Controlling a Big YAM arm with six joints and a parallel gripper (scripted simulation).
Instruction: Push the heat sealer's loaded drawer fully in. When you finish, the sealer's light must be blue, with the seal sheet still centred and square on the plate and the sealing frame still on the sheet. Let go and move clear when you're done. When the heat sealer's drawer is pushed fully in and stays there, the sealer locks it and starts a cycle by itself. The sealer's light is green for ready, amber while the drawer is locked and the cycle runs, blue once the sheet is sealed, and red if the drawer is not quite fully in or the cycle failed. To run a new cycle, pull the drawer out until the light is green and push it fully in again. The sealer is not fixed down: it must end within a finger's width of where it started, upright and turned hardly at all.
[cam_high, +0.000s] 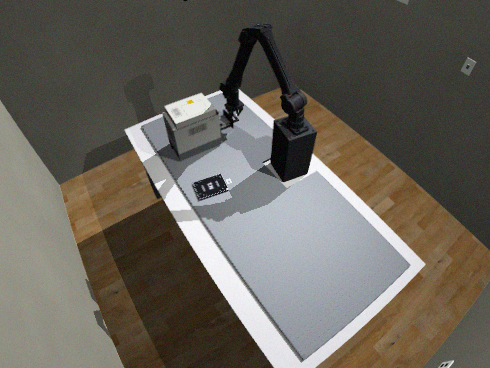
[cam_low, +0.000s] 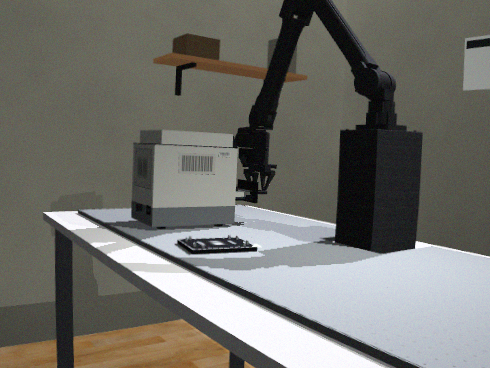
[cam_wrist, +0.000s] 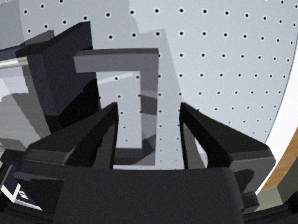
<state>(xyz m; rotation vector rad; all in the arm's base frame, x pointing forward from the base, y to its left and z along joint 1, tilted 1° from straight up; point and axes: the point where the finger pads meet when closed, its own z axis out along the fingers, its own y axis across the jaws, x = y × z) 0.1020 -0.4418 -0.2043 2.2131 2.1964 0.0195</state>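
Table (cam_high: 350, 210): sealer (cam_low: 185, 190) barcode label, text unreadable.

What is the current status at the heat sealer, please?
Gripper open, holding nothing, at the heat sealer's right end. Grey drawer handle just beyond the fingers. Light not visible. Black frame lies apart on the mat, not in the way.
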